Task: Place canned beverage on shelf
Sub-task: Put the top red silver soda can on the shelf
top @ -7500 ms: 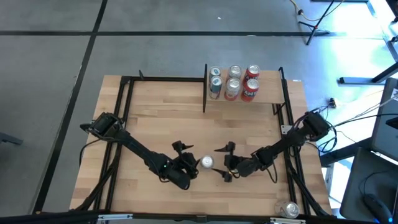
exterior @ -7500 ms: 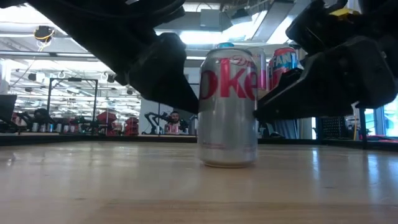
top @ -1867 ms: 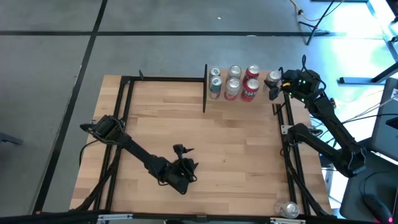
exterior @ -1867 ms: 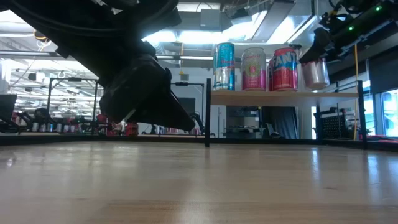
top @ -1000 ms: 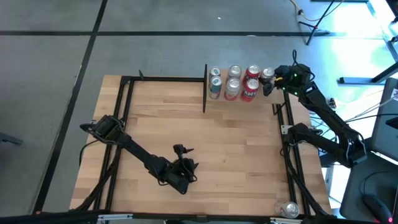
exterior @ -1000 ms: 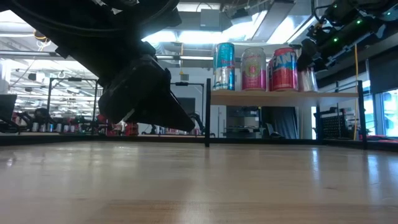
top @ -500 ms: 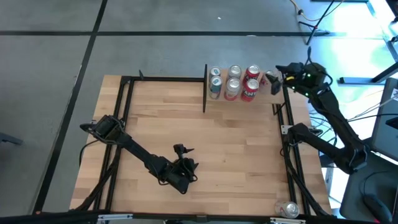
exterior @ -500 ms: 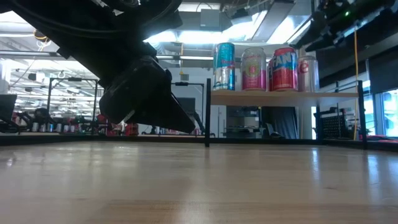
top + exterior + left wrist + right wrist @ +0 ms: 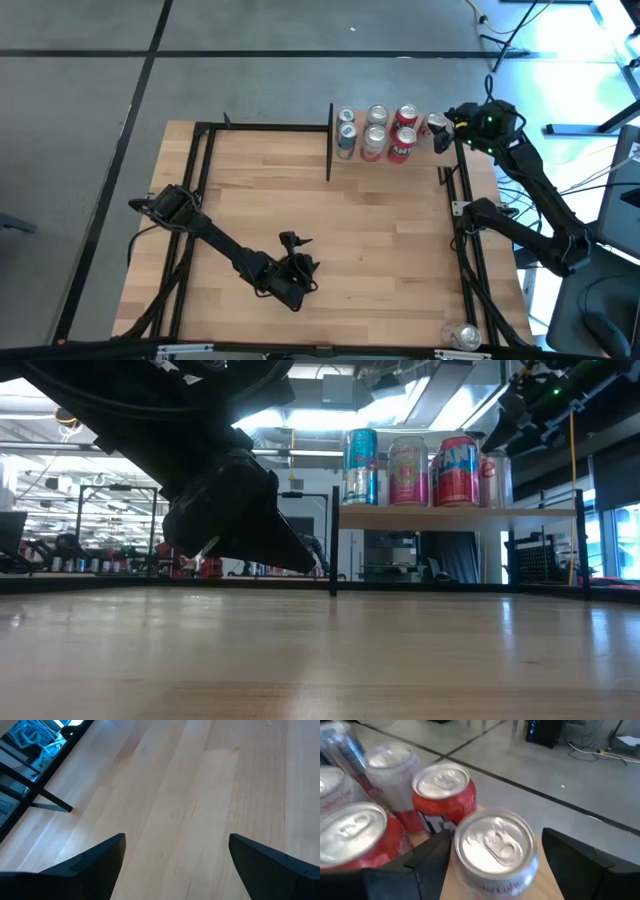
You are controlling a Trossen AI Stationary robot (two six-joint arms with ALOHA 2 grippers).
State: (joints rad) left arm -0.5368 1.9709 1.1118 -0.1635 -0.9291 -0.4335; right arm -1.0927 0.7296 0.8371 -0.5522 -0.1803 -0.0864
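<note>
I see my right gripper (image 9: 492,865) spread open around the silver can (image 9: 495,845), released upright on the shelf (image 9: 455,513) beside the red cans (image 9: 442,790).

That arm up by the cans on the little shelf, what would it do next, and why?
Probably close the right pincer on the silver can again, to adjust it on the shelf. The silver can already stands upright on the shelf beside the red can, and the open fingers sit on either side of it without squeezing, so they must close to shift it. The left pincer waits open over the table.
</note>
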